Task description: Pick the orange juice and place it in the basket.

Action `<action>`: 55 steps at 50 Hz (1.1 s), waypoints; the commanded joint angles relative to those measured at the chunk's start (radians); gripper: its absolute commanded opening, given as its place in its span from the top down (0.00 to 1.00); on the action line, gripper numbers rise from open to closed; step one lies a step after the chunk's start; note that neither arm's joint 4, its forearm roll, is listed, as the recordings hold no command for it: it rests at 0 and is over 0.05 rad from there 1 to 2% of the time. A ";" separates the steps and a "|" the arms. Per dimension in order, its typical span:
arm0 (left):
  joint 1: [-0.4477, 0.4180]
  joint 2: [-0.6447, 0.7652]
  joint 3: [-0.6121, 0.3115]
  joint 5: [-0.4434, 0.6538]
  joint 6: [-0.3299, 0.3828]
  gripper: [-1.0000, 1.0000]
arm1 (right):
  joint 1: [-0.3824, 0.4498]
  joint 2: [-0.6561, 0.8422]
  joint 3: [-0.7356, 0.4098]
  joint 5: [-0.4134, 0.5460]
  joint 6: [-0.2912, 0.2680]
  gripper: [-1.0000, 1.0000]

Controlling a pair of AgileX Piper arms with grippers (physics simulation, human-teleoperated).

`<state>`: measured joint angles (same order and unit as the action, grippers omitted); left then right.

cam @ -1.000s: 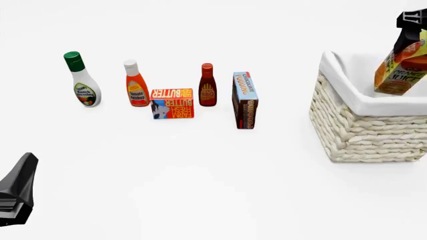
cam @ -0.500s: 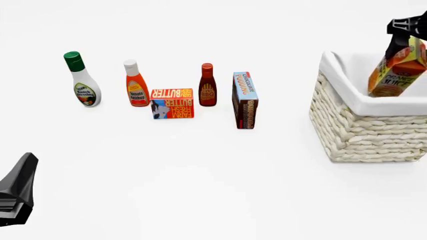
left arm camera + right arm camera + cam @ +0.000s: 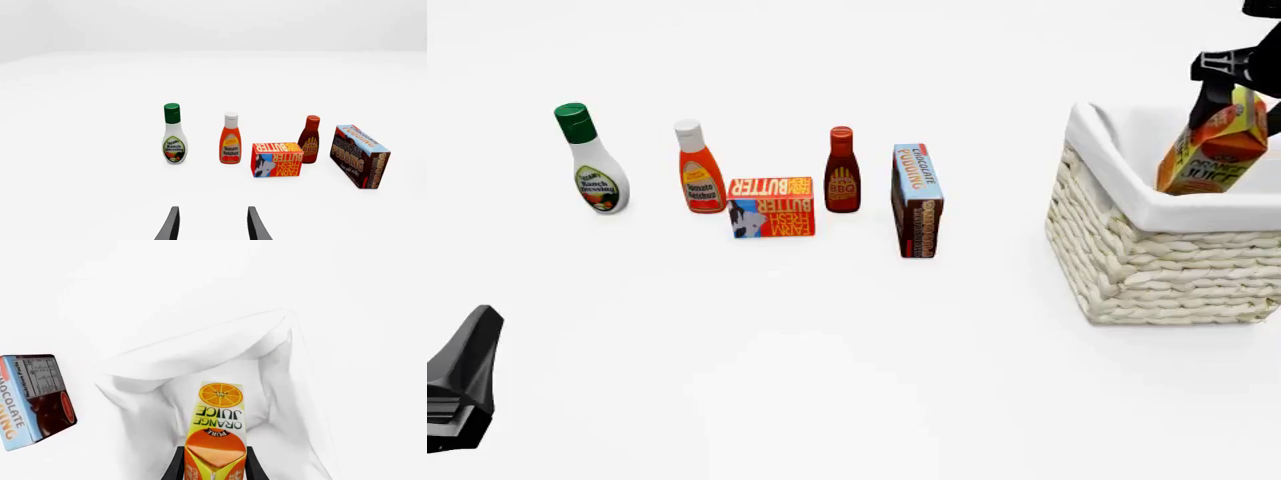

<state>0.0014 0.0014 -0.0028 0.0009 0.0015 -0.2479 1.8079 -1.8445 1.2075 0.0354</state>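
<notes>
At the lower left of the front view the left gripper sits idle, its fingers parted on nothing in the wrist view. Mid-frame stand the ranch bottle, ketchup, butter box, BBQ bottle and pudding box. At the far right the right gripper clamps the top of the orange juice, which hangs tilted, long axis pointing down into the basket, inside the near rim. The liner's cavity below looks open, so a straight descent seems possible.
</notes>
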 commanded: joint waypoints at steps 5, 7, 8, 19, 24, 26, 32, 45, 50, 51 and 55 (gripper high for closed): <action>0.000 0.000 0.000 0.000 0.000 0.00 | -0.003 -0.007 0.061 -0.045 0.027 1.00; 0.000 0.000 0.000 0.000 0.000 0.00 | -0.003 -0.009 0.069 -0.051 0.028 1.00; 0.000 0.000 0.000 0.000 0.000 0.00 | -0.003 -0.008 0.070 -0.053 0.028 1.00; 0.000 0.000 0.000 0.000 0.000 0.00 | -0.004 -0.010 0.099 -0.075 0.034 1.00; 0.000 0.000 0.000 0.000 0.000 0.00 | -0.001 -0.011 0.121 -0.093 0.038 1.00; 0.000 0.000 0.000 0.000 0.000 0.00 | 0.000 -0.013 0.130 -0.102 0.040 1.00; 0.000 0.000 0.000 0.000 0.000 0.00 | -0.006 -0.011 0.140 -0.112 0.037 1.00; 0.000 0.000 0.000 0.000 0.000 0.00 | -0.033 -0.004 0.133 -0.112 0.008 0.00; 0.000 0.000 0.000 0.000 0.000 0.00 | -0.038 -0.001 0.121 -0.106 0.002 0.00; 0.000 0.000 0.000 0.000 0.000 0.00 | -0.034 -0.001 0.121 -0.107 0.006 0.00; 0.000 0.000 0.000 0.000 0.000 0.00 | -0.034 -0.001 0.123 -0.109 0.010 0.00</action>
<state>0.0014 0.0014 -0.0028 0.0009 0.0015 -0.2770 1.8052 -1.7176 1.1003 0.0433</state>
